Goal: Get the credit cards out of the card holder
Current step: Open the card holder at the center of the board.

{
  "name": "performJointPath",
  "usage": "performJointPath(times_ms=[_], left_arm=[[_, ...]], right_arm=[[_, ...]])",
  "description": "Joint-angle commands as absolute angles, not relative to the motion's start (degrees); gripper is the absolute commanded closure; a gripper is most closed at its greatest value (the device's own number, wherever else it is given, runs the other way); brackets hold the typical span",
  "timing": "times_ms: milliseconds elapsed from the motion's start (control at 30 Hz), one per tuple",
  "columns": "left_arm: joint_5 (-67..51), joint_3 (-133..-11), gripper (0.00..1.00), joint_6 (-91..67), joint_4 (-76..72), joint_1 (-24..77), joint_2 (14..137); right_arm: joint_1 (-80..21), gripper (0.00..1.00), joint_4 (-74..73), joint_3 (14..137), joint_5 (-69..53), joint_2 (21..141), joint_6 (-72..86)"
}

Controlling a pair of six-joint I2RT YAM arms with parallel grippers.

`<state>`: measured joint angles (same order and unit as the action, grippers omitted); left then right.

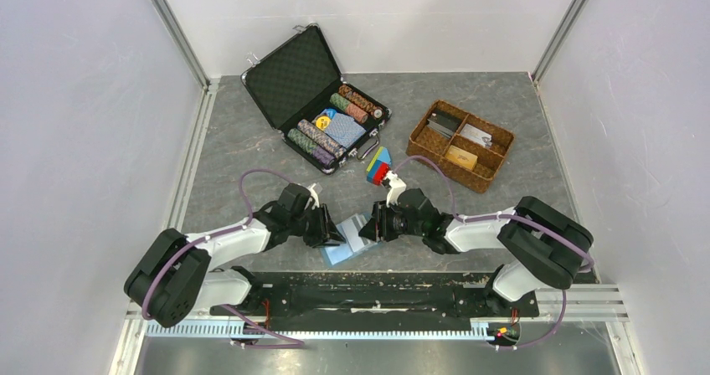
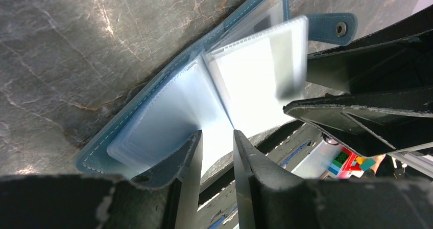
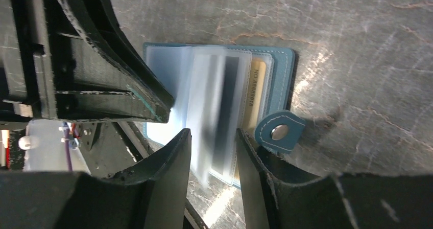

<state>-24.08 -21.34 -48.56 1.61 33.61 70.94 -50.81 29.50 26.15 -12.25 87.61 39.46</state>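
The light-blue folding card holder [image 1: 344,245] lies open on the grey tabletop [image 1: 243,141], near and central. The left hand [image 2: 217,150] rests partly spread at its edge. The right hand [image 3: 214,150] brackets blurred clear sleeves, perhaps pinching them. Pulling a sleeve instead of a card could drag the holder. An orange-yellow credit card [image 3: 254,98] sits in the pocket beside the snap tab.

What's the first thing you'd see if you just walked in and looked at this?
The left gripper and right gripper meet nose to nose at the near middle of the table, over the opened light-blue card holder. Behind them, toward the back left, a black case of colourful chips lies open.
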Motion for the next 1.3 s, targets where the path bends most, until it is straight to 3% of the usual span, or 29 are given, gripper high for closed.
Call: performJointPath(times_ms=[0, 667, 967, 1267], left_arm=[[-22.5, -20.9, 0.64, -48.3, 2.4, 33.8, 71.1], [-22.1, -23.5, 0.63, -47.8, 6.0, 33.8, 68.9], [-19.9, -27.5, 0.54, -46.9, 12.4, 33.8, 65.0], [-4.1, -32.7, 0.49, -44.8, 29.5, 33.5, 60.3]], right_arm=[[-50.2, 0.6, 38.0, 25.0, -17.3, 88.4, 42.4], [-49.7, 0.61, 38.9, 24.8, -18.8, 87.3, 42.7], [-49.8, 0.6, 38.8, 24.8, -18.7, 86.9, 42.5], [-49.7, 0.6, 38.7, 24.8, -19.1, 86.8, 42.3]])
